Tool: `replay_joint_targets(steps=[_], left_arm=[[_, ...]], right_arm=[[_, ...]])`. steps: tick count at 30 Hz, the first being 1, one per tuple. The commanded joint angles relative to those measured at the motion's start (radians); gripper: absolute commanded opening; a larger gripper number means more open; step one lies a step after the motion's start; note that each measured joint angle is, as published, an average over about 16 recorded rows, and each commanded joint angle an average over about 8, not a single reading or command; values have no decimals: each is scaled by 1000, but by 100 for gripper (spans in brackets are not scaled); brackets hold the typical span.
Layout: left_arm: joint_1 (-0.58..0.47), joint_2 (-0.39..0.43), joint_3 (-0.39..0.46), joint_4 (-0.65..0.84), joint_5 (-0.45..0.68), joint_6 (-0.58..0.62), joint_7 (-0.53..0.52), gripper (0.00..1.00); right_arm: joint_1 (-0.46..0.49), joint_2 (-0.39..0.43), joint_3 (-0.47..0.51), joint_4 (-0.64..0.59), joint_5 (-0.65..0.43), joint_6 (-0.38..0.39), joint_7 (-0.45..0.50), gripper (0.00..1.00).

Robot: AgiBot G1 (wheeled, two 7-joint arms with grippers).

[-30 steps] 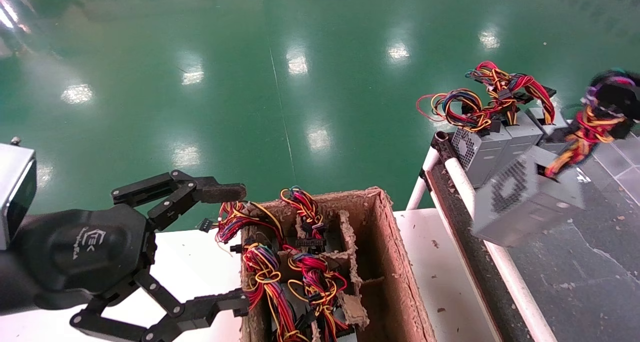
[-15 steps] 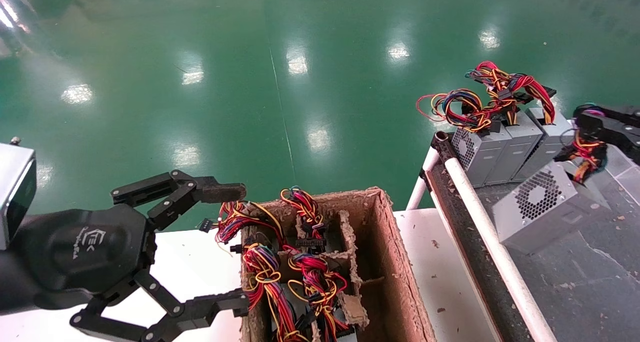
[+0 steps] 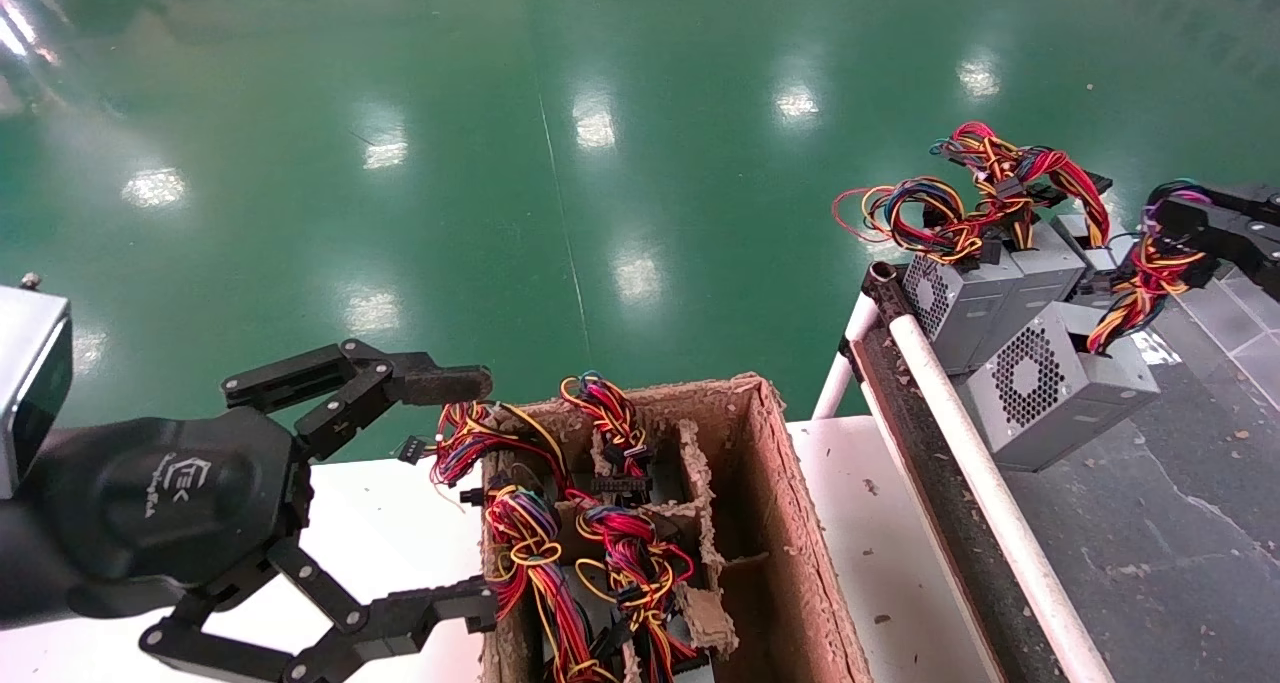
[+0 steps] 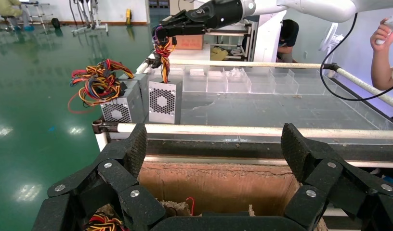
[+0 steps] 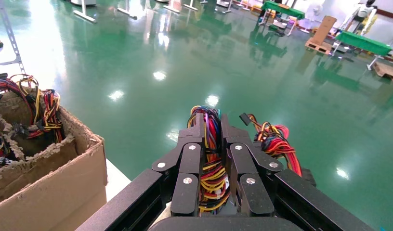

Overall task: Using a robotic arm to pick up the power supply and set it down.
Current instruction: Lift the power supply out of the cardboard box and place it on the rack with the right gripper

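Note:
The power supply [image 3: 1050,383] is a grey box with a honeycomb fan grille, just over the dark belt [image 3: 1180,523] at the right, near a row of similar units. In the left wrist view the power supply [image 4: 162,101] hangs a little higher than them. Its red, yellow and orange wires [image 3: 1140,288] rise into my right gripper [image 3: 1185,225], which is shut on the bundle [image 5: 211,178] with both fingers of the right gripper [image 5: 213,127] pressed on it. My left gripper [image 3: 465,493] hangs open beside the cardboard box, holding nothing; the left gripper [image 4: 214,144] shows wide-spread fingers.
A brown cardboard box [image 3: 790,523] with dividers holds several wired units. A white rail [image 3: 960,443] edges the belt. The row of grey units [image 3: 985,293] carries tangled wires. Clear bins [image 4: 242,79] line the belt's far side. A person's arm [image 4: 385,53] shows beyond.
The power supply has swung from mid-air down and back toward the row, and now hangs short of it. My right gripper shifted with the wires. The left arm has not moved.

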Motion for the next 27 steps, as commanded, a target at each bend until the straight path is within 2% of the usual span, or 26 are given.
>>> replay_joint_targets(steps=[1, 18, 19, 26, 27], left_arm=[[0, 0, 0, 0, 0, 0, 0, 100], [0, 0, 0, 0, 0, 0, 0, 100], [0, 0, 0, 0, 0, 0, 0, 100], [0, 0, 1, 0, 0, 0, 0, 100], [0, 0, 1, 0, 0, 0, 0, 100]], right_arm=[[13, -6, -6, -10, -9, -2, -4, 0], [172, -148, -95, -53, -159, 93, 2, 0], [179, -154, -98, -58, -165, 98, 1, 5], [214, -181, -108, -104, -182, 99, -14, 93], [218, -183, -109, -110, -183, 97, -16, 100]])
